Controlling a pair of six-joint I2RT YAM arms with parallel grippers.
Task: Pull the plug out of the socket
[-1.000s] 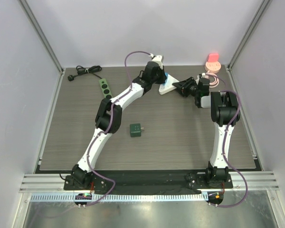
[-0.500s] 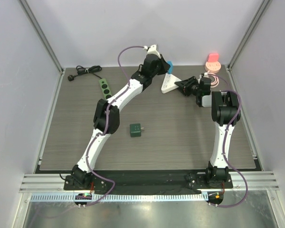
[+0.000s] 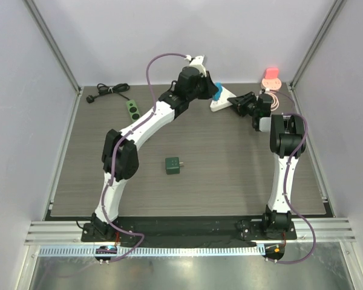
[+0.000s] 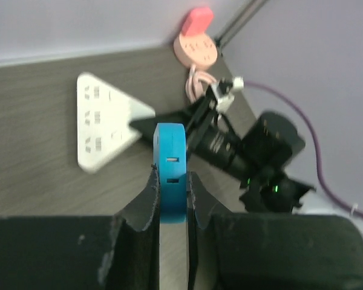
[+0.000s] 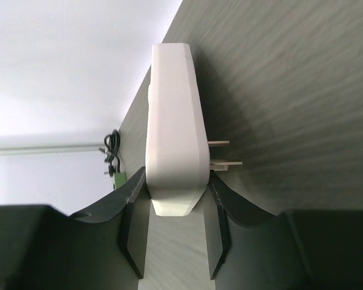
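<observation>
– So, blue plug (image 4: 170, 145), where?
– Pinched in the left gripper (image 4: 171, 182), jaws closed tight on it, held up and apart from the white socket (image 4: 100, 124) (its pins are hidden from here).
– And the socket?
– Down at the table (image 3: 230, 175) near the back wall, one corner clamped in the right gripper (image 5: 176, 176), fingers partly closed on its body. Reads as an anchor, so the socket doesn't ride up with the plug.
– Task state?
– Plug looks fully out; I'd call the pull done, only set-down left maybe.
</observation>
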